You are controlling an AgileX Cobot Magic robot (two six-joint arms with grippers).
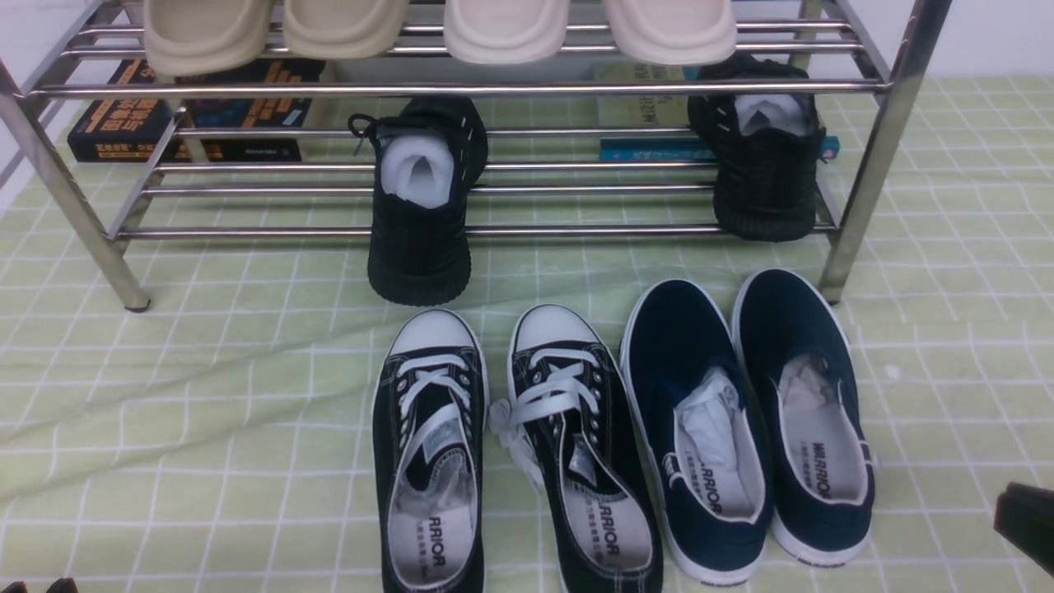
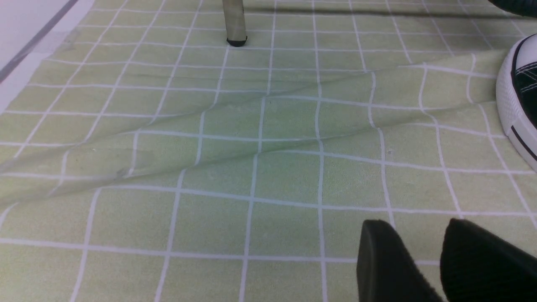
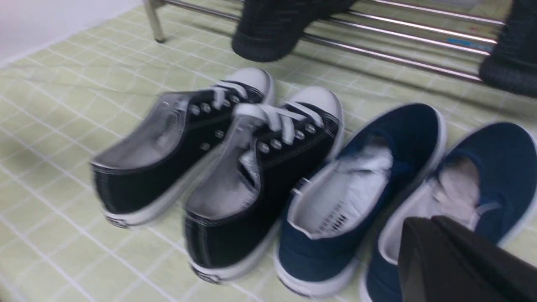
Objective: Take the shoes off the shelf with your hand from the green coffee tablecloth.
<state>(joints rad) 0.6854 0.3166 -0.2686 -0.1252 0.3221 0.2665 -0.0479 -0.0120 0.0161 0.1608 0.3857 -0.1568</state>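
1. Navy slip-ons (image 1: pixel 683 329) lie before the shelf (image 1: pixel 535 89), near its right leg (image 1: pixel 874 165)
2. Your right claw (image 3: pixel 428 219) is closed, empty; lowered so, it may shove a shoe shelfward
3. Your left claw (image 2: pixel 418 222) gapes; a low sweep could ruck the green tablecloth (image 2: pixel 285 176)

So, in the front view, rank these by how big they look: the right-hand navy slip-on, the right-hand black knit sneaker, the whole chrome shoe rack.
1. Chrome shoe rack
2. Right-hand navy slip-on
3. Right-hand black knit sneaker
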